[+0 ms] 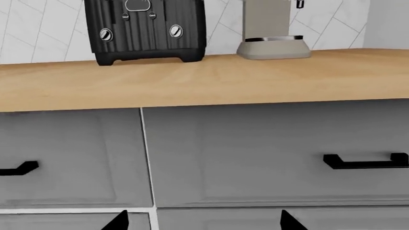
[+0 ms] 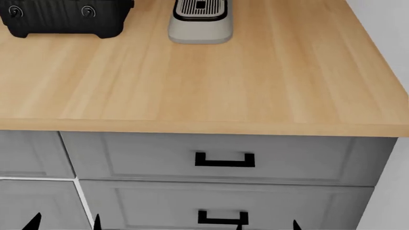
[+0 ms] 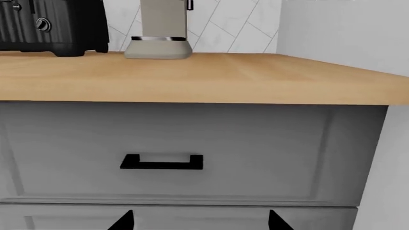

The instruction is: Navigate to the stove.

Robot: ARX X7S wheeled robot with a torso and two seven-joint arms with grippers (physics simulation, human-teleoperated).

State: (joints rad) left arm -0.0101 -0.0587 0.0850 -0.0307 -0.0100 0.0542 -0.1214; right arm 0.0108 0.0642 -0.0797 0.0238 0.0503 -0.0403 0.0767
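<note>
- The left tool (image 1: 201, 221) shows only as two dark fingertips at the bottom edge of its wrist view, set apart with nothing between them; it hangs in front of the grey cabinet fronts.
- The right tool (image 3: 200, 220) looks the same in its own wrist view: two black tips spread apart, pinching nothing, level with the gap below the upper drawer (image 3: 191, 153).
- That drawer carries a black bar handle (image 3: 162, 162); a second drawer (image 2: 223, 206) with a like handle sits below it.
- Above the drawers runs the pale wooden counter (image 2: 211, 86), its right end meeting a plain wall.
- At the back of the counter stands a black ribbed toaster (image 1: 145, 29) with two round knobs, just beside a beige appliance (image 2: 200, 21) with a chrome band round its base.
- Behind both is white tile laid in a herringbone pattern.
- The stove is not visible in any of the three views.
</note>
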